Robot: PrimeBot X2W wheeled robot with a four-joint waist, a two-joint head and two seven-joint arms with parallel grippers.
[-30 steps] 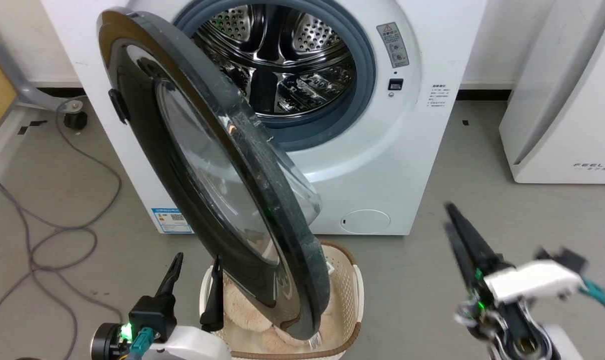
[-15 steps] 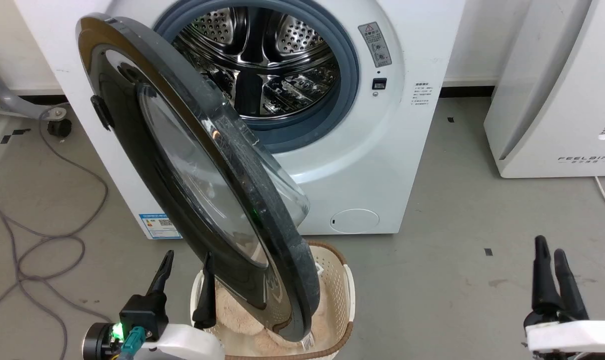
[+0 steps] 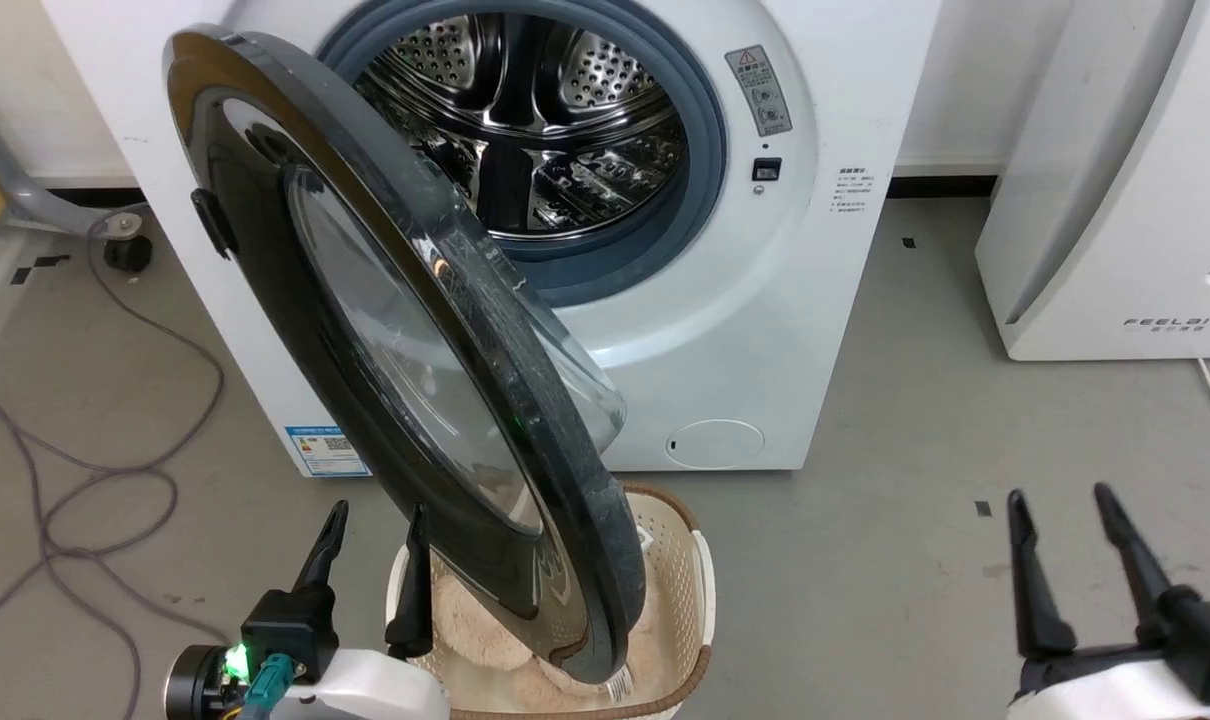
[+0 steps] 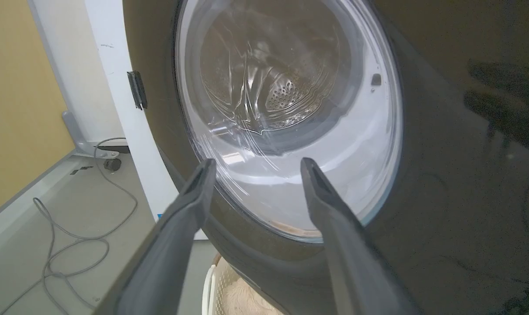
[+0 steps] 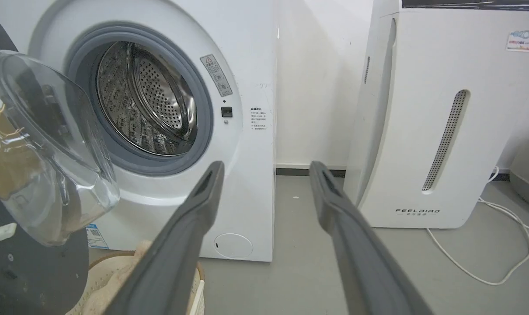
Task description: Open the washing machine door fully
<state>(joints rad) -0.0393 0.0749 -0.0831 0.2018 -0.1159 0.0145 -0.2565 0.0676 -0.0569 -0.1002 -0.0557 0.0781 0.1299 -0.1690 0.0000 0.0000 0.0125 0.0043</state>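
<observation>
glossy black, the washing machine door stood partly swung out from the washing machine, attached at the head view's left, its lower edge above a white basket on the floor. steel drum exposed. left gripper sat just beside the door's outer face, fingers spread, grasping nothing; contact could not be determined. right gripper was well apart from the door, fingers spread, empty.
</observation>
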